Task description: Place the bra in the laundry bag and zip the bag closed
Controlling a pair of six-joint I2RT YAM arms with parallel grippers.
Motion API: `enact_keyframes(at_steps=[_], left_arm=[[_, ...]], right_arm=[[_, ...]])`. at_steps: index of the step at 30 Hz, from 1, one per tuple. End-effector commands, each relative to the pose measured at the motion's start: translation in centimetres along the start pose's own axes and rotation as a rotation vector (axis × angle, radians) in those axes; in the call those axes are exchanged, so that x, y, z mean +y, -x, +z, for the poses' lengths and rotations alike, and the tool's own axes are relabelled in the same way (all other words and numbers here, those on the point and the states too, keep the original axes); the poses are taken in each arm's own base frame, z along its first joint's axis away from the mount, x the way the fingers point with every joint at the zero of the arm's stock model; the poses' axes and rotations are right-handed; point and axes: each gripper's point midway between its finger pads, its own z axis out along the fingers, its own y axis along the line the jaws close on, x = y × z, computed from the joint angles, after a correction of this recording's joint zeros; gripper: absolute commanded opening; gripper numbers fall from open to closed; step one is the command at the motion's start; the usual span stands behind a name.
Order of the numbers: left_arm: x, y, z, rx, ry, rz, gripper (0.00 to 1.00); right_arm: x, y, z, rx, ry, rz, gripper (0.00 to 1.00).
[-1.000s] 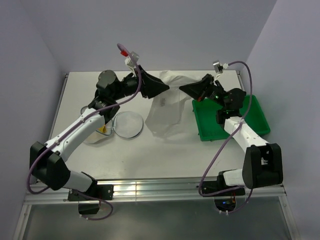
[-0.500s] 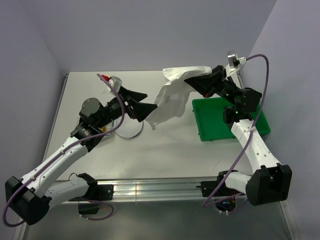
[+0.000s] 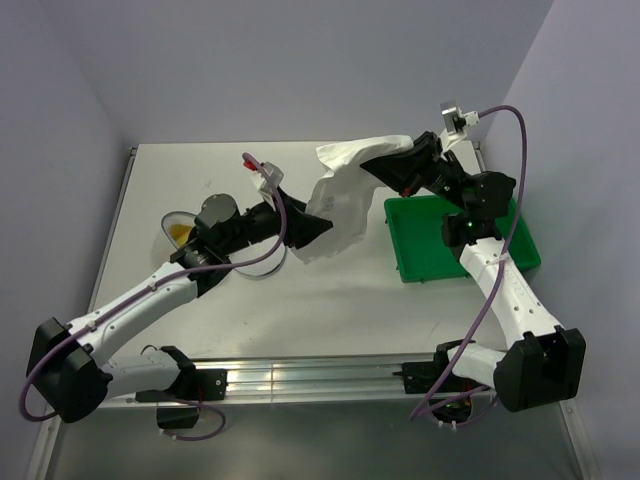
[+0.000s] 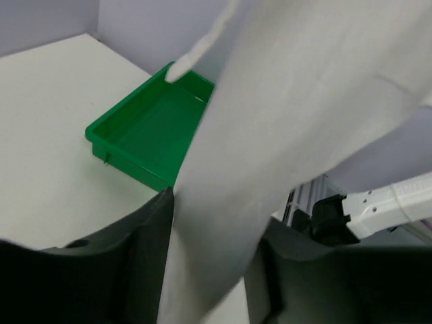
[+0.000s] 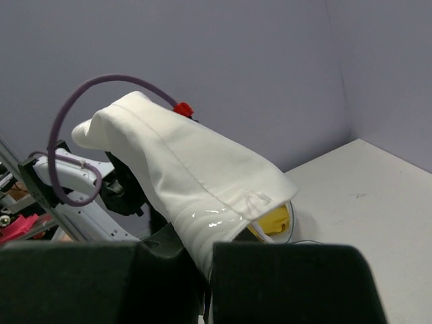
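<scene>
left pincer point(image 3: 319, 234) back at white fabric point(image 3: 345, 187)

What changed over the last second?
The left gripper let go of the white cloth, drew back, then returned with the cloth between its fingers. The right gripper lifted the cloth higher. Its grip and the green tray stayed unchanged.

White bra point(image 3: 345, 190) aloft; bag point(image 3: 258, 268) flat
</scene>
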Motion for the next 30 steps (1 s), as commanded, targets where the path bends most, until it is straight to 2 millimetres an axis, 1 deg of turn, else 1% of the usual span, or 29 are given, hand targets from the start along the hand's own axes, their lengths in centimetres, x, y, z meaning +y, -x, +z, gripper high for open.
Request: enact_keyframes(at_steps=[1, 2, 4, 5, 6, 7, 9, 10, 11, 12, 13, 14, 15, 16, 17, 19, 20, 21, 22, 23, 24, 25, 26, 27, 28, 29, 30], left_arm=[[-0.4, 3.4, 0.8, -0.099, 0.008, 0.037, 0.46], [-0.4, 3.7, 0.8, -0.114, 0.007, 0.032, 0.34], [-0.5, 4.0, 1.1, -0.129, -0.008, 0.020, 0.21], [-0.4, 4.2, 1.2, -0.134, 0.001, 0.012, 0.09], [-0.4, 4.5, 1.3, -0.141, 0.004, 0.008, 0.03], [-0.1, 4.2, 1.5, -0.129, 0.019, -0.014, 0.00], [0.6, 4.9, 1.9, -0.133, 0.055, -0.037, 0.00], [1.1, 4.7, 2.2, -0.122, 0.068, -0.063, 0.00], [1.8, 4.3, 2.3, -0.101, 0.095, -0.085, 0.00], [2.7, 5.3, 2.4, -0.119, 0.137, -0.102, 0.00], [3.9, 5.2, 2.8, -0.108, 0.174, -0.123, 0.00], [5.0, 4.8, 2.7, -0.085, 0.216, -0.152, 0.00], [6.0, 6.3, 2.5, -0.107, 0.235, -0.164, 0.00], [6.8, 6.4, 2.7, -0.105, 0.250, -0.209, 0.00], [7.2, 7.4, 2.7, -0.114, 0.261, -0.223, 0.00], [8.6, 8.2, 2.5, -0.128, 0.304, -0.246, 0.00], [8.6, 9.2, 2.4, -0.143, 0.309, -0.244, 0.00], [9.0, 9.2, 2.3, -0.137, 0.328, -0.254, 0.00], [9.1, 9.3, 2.3, -0.139, 0.332, -0.259, 0.00], [9.1, 9.4, 2.3, -0.139, 0.336, -0.263, 0.00], [9.1, 9.3, 2.3, -0.132, 0.341, -0.270, 0.00], [9.1, 9.2, 2.2, -0.129, 0.346, -0.274, 0.00], [9.3, 9.1, 2.1, -0.126, 0.357, -0.276, 0.00], [9.5, 8.8, 1.9, -0.122, 0.372, -0.274, 0.00], [9.5, 8.7, 1.4, -0.122, 0.390, -0.274, 0.00], [10.1, 8.0, 1.0, -0.121, 0.422, -0.275, 0.00], [10.1, 7.9, 0.7, -0.122, 0.432, -0.271, 0.00]], right_arm=[[2.2, 1.9, 0.5, -0.033, 0.043, -0.080, 0.00], [2.1, 1.8, 0.5, -0.030, 0.043, -0.082, 0.00], [2.0, 1.7, 0.6, -0.025, 0.044, -0.081, 0.00], [2.0, 1.6, 0.5, -0.023, 0.045, -0.082, 0.00], [2.1, 1.5, 0.5, -0.023, 0.051, -0.089, 0.00], [2.5, 1.6, 0.4, -0.025, 0.070, -0.111, 0.00], [3.4, 1.4, 0.2, -0.021, 0.100, -0.133, 0.00], [4.3, 1.3, 0.0, -0.016, 0.132, -0.163, 0.00], [4.7, 1.0, -0.2, -0.009, 0.147, -0.171, 0.07], [5.7, 1.0, -0.5, -0.008, 0.171, -0.195, 0.12], [6.5, 0.9, -0.7, -0.008, 0.196, -0.222, 0.18], [7.2, 0.0, -0.9, 0.019, 0.222, -0.223, 0.30], [8.2, -0.1, -1.3, 0.018, 0.239, -0.243, 0.36], [8.5, -0.6, -1.5, 0.021, 0.243, -0.253, 0.42], [8.9, -1.6, -2.1, 0.025, 0.246, -0.244, 0.52], [8.3, -2.7, -2.7, 0.017, 0.210, -0.233, 0.57], [7.6, -3.8, -3.4, -0.002, 0.167, -0.213, 0.68], [7.0, -4.2, -3.7, -0.011, 0.138, -0.228, 0.74], [5.5, -5.8, -4.2, 0.007, 0.082, -0.175, 0.82], [4.9, -6.2, -4.4, 0.005, 0.051, -0.167, 0.85], [4.4, -6.1, -4.6, -0.013, 0.016, -0.189, 0.87], [3.5, -6.9, -4.9, 0.004, -0.024, -0.166, 0.88], [3.1, -6.9, -5.0, 0.002, -0.050, -0.169, 0.88], [2.0, -6.5, -5.0, -0.015, -0.101, -0.191, 0.88], [1.3, -6.3, -4.9, -0.002, -0.147, -0.167, 0.88], [0.4, -6.2, -4.7, 0.010, -0.177, -0.155, 0.88], [-0.1, -6.0, -4.5, 0.019, -0.200, -0.161, 0.88]])
